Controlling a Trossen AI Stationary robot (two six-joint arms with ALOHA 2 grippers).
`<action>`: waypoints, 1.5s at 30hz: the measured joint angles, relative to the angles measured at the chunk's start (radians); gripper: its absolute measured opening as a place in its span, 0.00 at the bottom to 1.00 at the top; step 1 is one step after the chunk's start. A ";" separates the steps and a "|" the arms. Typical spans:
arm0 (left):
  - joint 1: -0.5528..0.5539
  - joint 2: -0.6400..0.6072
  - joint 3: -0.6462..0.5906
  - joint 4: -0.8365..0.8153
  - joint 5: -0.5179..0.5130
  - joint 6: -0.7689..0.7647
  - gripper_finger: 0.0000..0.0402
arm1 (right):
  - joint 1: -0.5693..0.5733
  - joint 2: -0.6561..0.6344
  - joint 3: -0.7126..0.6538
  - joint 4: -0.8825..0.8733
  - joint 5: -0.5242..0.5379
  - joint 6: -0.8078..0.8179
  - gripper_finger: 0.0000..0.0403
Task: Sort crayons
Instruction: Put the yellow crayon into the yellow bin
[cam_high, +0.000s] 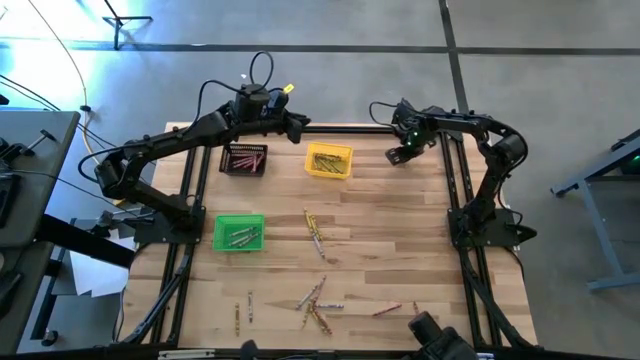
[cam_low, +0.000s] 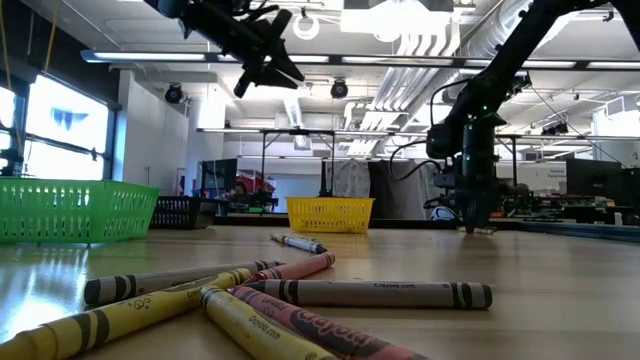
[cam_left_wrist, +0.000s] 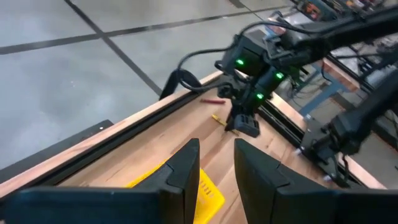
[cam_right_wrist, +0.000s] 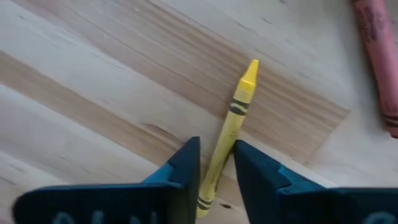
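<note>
Crayon (cam_right_wrist: 231, 127), yellow, black-banded, pointed

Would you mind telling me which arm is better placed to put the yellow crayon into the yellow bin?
The right. Its pincer already straddles the yellow crayon on the table, near the yellow bin. The left pincer hangs empty in the air above that bin.
</note>
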 joint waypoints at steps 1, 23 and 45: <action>0.000 0.000 0.000 0.000 -0.014 -0.005 0.21 | 0.000 0.000 0.000 0.002 -0.009 -0.006 0.16; -0.002 0.000 0.000 -0.098 -0.028 -0.004 0.21 | 0.098 -0.081 0.222 -0.013 -0.415 -0.189 0.02; 0.003 0.000 0.000 -0.098 0.002 0.079 0.21 | 0.419 0.051 0.237 0.548 -0.119 0.040 0.02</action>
